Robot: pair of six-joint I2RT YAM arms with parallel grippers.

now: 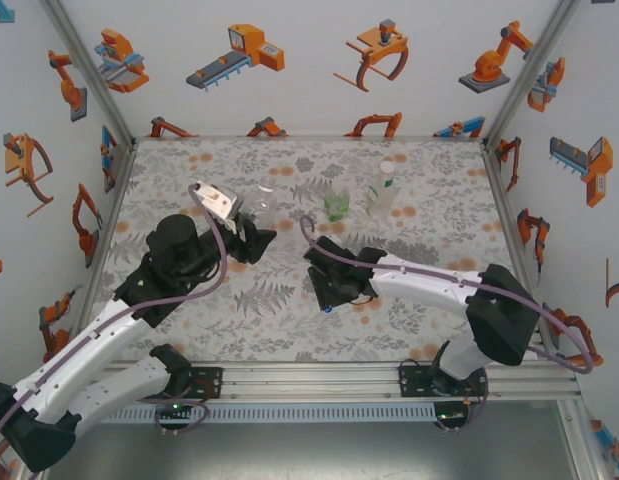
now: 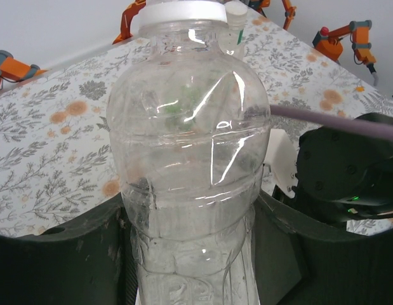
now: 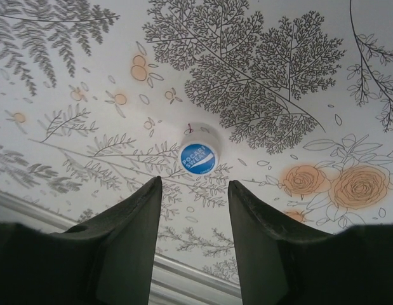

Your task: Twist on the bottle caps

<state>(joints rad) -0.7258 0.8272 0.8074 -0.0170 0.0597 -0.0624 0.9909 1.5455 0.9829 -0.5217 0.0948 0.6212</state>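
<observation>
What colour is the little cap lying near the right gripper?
The cap is blue on top with white writing, clearest in the right wrist view.

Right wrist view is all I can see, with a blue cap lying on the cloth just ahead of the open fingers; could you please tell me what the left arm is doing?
Observer: The left gripper is shut on a short clear bottle, gripping it around its lower body.
Operator: Thank you. Does that bottle have a cap on it?
Observer: A white ring sits on its neck; I cannot tell whether there is a cap on it.
Operator: And where are the other bottles, please?
Observer: A green-tinted bottle and a taller bottle stand side by side toward the far edge of the table, beyond both arms.
</observation>
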